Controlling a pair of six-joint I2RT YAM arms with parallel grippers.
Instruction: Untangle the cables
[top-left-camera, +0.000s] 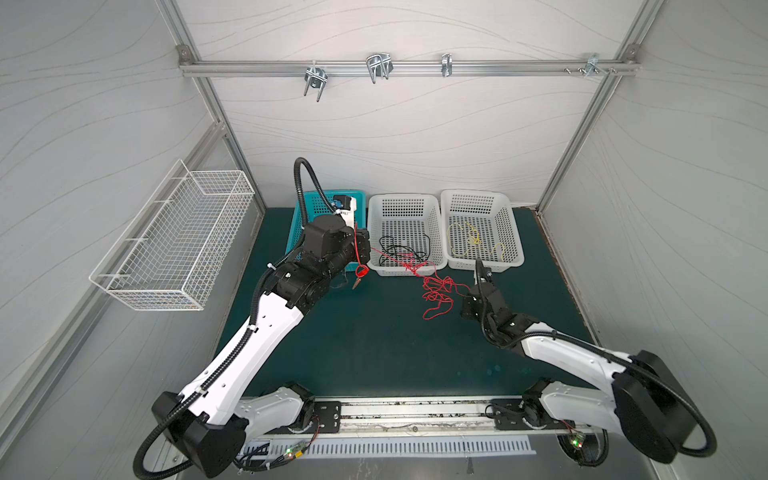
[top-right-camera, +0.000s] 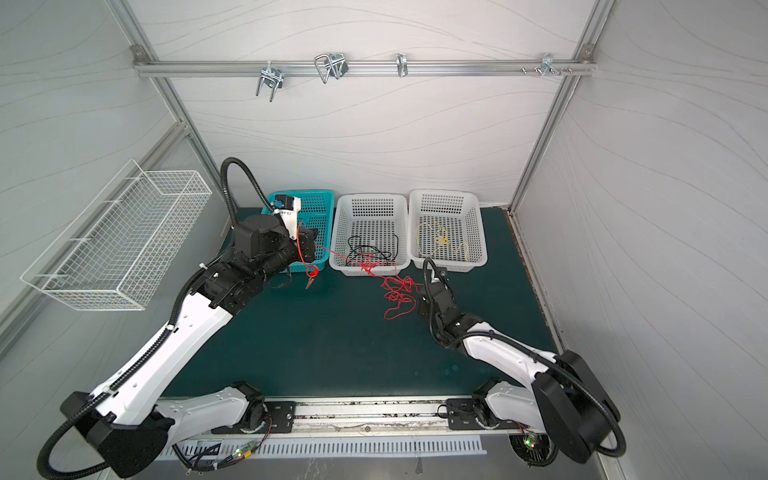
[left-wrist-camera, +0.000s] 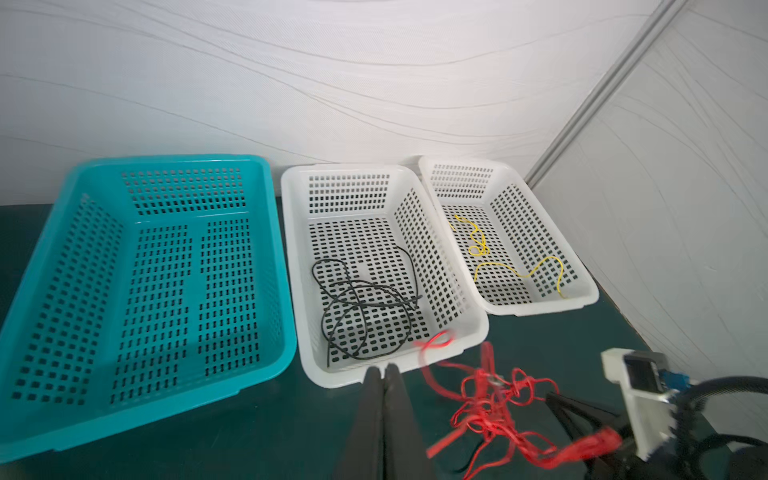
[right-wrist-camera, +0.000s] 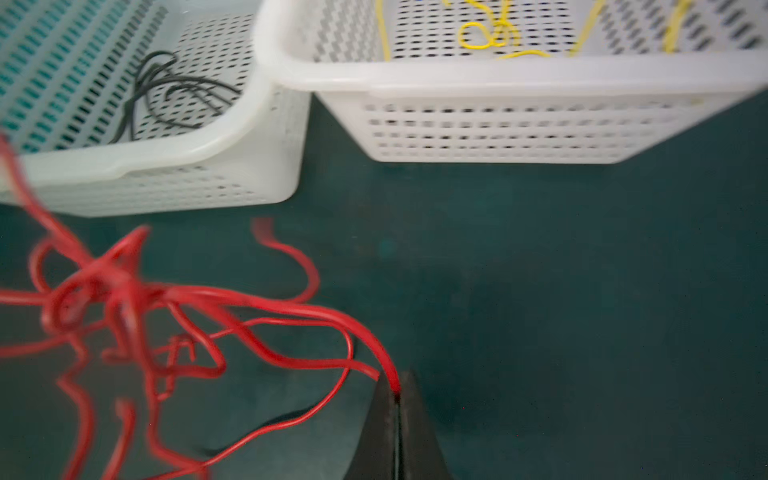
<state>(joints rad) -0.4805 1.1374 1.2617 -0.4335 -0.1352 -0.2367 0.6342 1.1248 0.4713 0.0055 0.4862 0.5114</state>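
The right gripper (right-wrist-camera: 398, 392) is clamped on the red cable (top-left-camera: 434, 291). The cable's tangle hangs above the mat (top-left-camera: 353, 332), at 5 o'clock from the middle basket (top-left-camera: 403, 195). The left gripper (left-wrist-camera: 383, 372) is closed; whether it grips the cable cannot be told.

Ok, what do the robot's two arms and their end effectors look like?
The left arm and right arm have white shells and black joint housings. Black corrugated hoses run along them, fastened with white zip ties. The left end effector and right end effector are pairs of slim black tapered fingers. A white camera mount sits at the left wrist.
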